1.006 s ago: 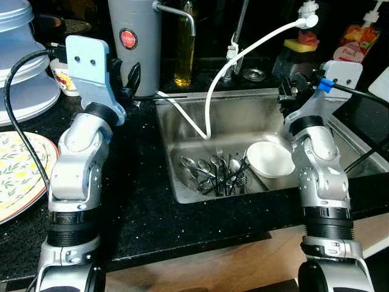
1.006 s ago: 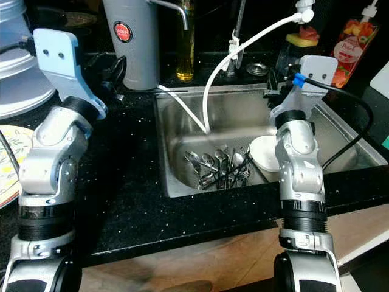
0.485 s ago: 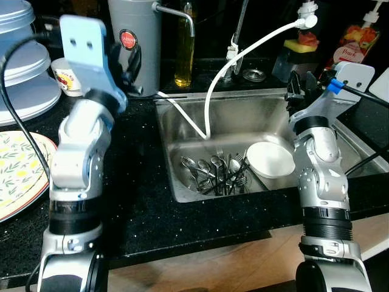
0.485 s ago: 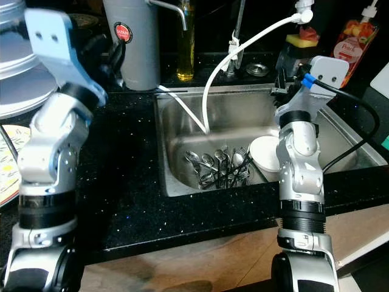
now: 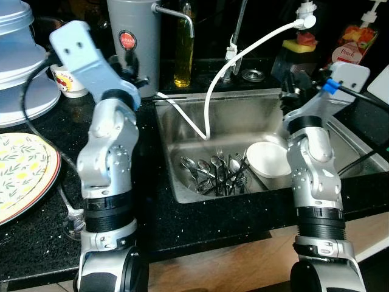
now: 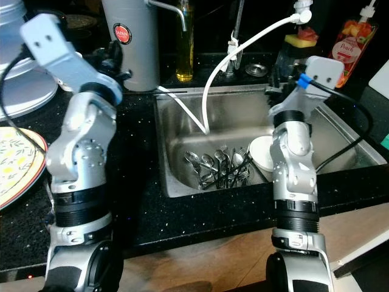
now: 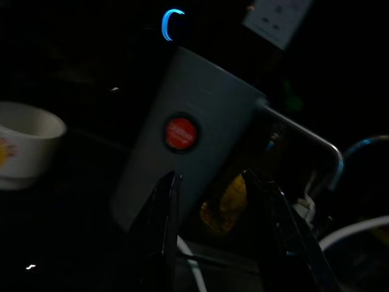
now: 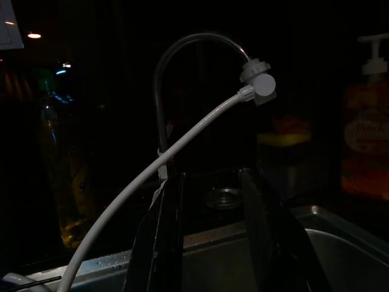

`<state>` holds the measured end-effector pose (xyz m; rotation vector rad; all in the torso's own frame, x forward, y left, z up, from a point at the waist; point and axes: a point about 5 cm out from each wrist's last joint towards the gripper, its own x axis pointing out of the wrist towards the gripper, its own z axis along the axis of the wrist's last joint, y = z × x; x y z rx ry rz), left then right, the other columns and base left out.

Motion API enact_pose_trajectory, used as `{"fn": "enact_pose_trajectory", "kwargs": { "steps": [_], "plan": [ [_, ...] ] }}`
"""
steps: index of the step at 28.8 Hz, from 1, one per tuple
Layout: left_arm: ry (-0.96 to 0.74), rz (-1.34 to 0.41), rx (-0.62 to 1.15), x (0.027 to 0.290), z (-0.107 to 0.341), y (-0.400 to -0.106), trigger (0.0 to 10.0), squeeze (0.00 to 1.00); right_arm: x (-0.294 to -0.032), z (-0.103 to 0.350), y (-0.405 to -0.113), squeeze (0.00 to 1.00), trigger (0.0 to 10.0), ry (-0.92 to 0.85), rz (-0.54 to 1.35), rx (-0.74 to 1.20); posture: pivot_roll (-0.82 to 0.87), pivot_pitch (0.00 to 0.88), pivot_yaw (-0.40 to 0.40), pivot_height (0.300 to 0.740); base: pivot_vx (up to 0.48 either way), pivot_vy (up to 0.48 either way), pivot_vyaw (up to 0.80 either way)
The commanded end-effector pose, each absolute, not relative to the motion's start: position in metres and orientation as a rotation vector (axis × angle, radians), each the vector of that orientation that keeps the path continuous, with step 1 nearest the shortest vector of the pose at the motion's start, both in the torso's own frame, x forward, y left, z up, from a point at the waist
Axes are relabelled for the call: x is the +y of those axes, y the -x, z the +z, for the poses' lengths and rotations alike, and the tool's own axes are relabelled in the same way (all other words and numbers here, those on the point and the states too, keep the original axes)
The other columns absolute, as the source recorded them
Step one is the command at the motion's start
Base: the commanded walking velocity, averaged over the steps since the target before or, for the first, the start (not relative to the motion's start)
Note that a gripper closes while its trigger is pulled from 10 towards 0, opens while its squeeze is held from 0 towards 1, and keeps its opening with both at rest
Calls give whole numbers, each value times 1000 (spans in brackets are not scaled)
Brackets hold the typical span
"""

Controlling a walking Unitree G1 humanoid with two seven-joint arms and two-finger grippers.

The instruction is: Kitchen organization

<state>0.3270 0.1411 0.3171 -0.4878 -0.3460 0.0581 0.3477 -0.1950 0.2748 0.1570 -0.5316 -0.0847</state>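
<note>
A steel sink [image 5: 182,115] holds a heap of cutlery [image 5: 216,173] and a white bowl [image 5: 267,159]. A white hose [image 5: 243,55] runs from the tap down into the basin. My left gripper [image 5: 130,73] is raised over the black counter, pointing at a grey dispenser with a red badge [image 7: 182,131]. Its fingers [image 7: 164,231] stand apart with nothing between them. My right gripper [image 5: 293,85] hovers at the sink's back right corner, aimed at the tap [image 8: 182,55]. It is open and empty too.
A patterned plate [image 5: 21,173] lies on the counter at the left, with white stacked containers [image 5: 21,61] and a small cup [image 5: 64,79] behind it. An oil bottle [image 5: 184,52], a sponge [image 5: 301,44] and a soap bottle [image 5: 351,39] line the back.
My left arm has swung rightward, so its elbow now stands close to the sink's left edge and more of the plate shows. The right arm has barely shifted.
</note>
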Motion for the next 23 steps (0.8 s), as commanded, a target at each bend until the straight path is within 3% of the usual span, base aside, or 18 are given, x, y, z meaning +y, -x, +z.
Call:
{"fn": "enact_pose_trajectory", "kwargs": {
  "steps": [1, 5, 7, 11, 12, 13, 15, 18, 19, 20, 21, 23],
  "plan": [
    [536, 71, -314, 144, 315, -320, 10000, 0, -202, 276, -343, 0, 10000, -159, -110, -553, 159, 0, 18, 740, 0, 0, 0],
    [600, 86, -296, 154, 317, -312, 10000, 0, -203, 275, -342, 0, 10000, -161, -115, -555, 160, 0, 18, 740, 0, 0, 0],
    [796, 83, -205, 151, 298, -312, 10000, 0, -202, 271, -343, 0, 10000, -169, -112, -546, 179, 0, 16, 740, 0, 0, 0],
    [827, 84, -176, 147, 286, -316, 10000, 0, -199, 271, -345, 0, 10000, -174, -107, -544, 181, 0, 6, 740, 0, 0, 0],
    [762, 46, -177, 137, 283, -320, 10000, 0, -197, 273, -348, 0, 10000, -178, -98, -547, 189, 0, -5, 740, 0, 0, 0],
    [592, -4, -229, 123, 285, -322, 10000, 0, -196, 275, -350, 0, 10000, -174, -88, -549, 189, 0, -5, 740, 0, 0, 0],
    [511, -22, -255, 118, 285, -323, 10000, 0, -195, 276, -350, 0, 10000, -170, -85, -550, 198, 0, -8, 740, 0, 0, 0],
    [139, -95, -426, 102, 298, -326, 10000, 0, -196, 278, -351, 0, 10000, -170, -84, -553, 200, 0, -24, 740, 0, 0, 0],
    [21, -132, -493, 103, 309, -328, 10000, 0, -196, 278, -352, 0, 10000, -169, -83, -555, 192, 0, -15, 740, 0, 0, 0],
    [21, -132, -493, 103, 309, -328, 10000, 0, -196, 278, -352, 0, 10000, -169, -83, -555, 192, 0, -15, 740, 0, 0, 0],
    [-139, -162, -566, 113, 328, -333, 10000, 0, -196, 279, -351, 0, 10000, -165, -81, -559, 193, 0, -14, 740, 0, 0, 0],
    [-181, -166, -589, 118, 333, -335, 10000, 0, -196, 280, -351, 0, 10000, -163, -80, -560, 193, 0, -14, 740, 0, 0, 0]
  ]
}}
